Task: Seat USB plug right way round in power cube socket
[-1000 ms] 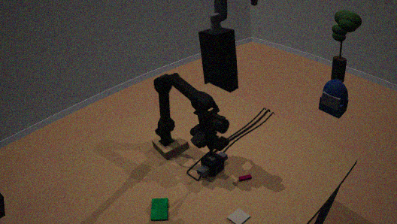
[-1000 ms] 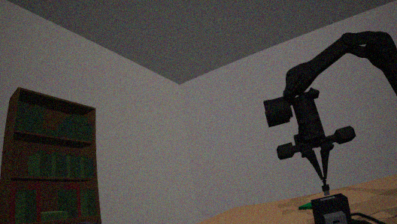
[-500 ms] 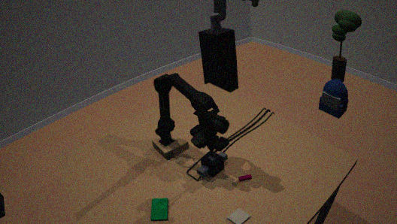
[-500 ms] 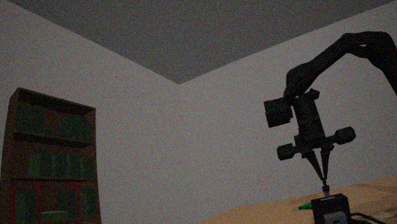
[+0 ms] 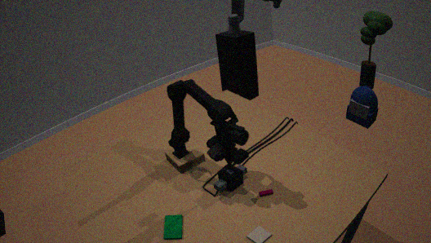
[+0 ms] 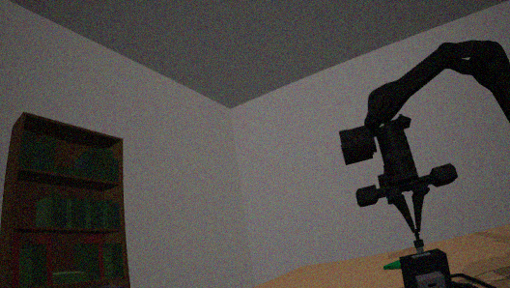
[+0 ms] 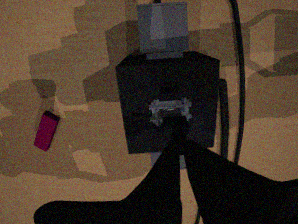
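The black power cube (image 5: 231, 179) (image 6: 434, 263) (image 7: 137, 92) stands upright under the arm. My gripper (image 6: 417, 234) (image 7: 180, 147) points down over its top and is shut on the USB plug. The plug (image 6: 418, 243) is dark and upright, with its pale metal end between the dark body and the cube's top face. In the wrist view a pale metal outline (image 7: 171, 104) shows on the cube top just beyond the fingertips. The fingers and dark plug body cover part of this spot. How deep the metal end sits and which way round it faces cannot be told.
Grey blocks (image 5: 220, 185) (image 7: 162, 30) stick out from the cube's sides. Black cables (image 5: 269, 139) (image 7: 240, 90) run beside and behind it. A magenta stick (image 5: 266, 192) (image 7: 46, 132) lies near the cube. A green pad (image 5: 173, 227) and a white square (image 5: 259, 235) lie further forward.
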Robot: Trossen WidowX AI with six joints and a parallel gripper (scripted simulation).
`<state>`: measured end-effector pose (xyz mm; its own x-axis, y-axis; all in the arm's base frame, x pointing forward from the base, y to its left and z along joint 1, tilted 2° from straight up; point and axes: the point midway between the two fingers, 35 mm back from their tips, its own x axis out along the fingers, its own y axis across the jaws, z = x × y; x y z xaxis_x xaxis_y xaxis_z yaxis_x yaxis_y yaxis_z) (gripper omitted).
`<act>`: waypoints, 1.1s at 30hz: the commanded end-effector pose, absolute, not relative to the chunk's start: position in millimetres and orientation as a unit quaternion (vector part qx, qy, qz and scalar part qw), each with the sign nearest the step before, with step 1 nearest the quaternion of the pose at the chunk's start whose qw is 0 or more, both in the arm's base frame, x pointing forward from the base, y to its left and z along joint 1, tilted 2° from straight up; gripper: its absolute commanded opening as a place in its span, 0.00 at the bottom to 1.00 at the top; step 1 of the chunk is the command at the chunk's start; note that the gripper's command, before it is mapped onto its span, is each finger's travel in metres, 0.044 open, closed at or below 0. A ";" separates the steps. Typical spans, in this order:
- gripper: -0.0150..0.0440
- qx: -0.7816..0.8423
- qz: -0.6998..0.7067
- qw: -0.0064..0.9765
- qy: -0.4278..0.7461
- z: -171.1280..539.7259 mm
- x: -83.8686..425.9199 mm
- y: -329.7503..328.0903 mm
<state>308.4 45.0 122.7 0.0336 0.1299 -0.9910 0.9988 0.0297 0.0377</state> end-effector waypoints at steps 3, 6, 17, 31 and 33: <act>0.25 0.532 -0.447 0.484 0.532 121.9 308.8 45.5; 0.25 0.532 -0.447 0.484 0.532 121.6 308.8 45.5; 0.25 0.532 -0.447 0.484 0.532 120.3 308.9 45.5; 0.25 0.532 -0.447 0.484 0.532 118.6 308.9 45.6; 0.25 0.532 -0.447 0.484 0.532 118.3 308.9 45.6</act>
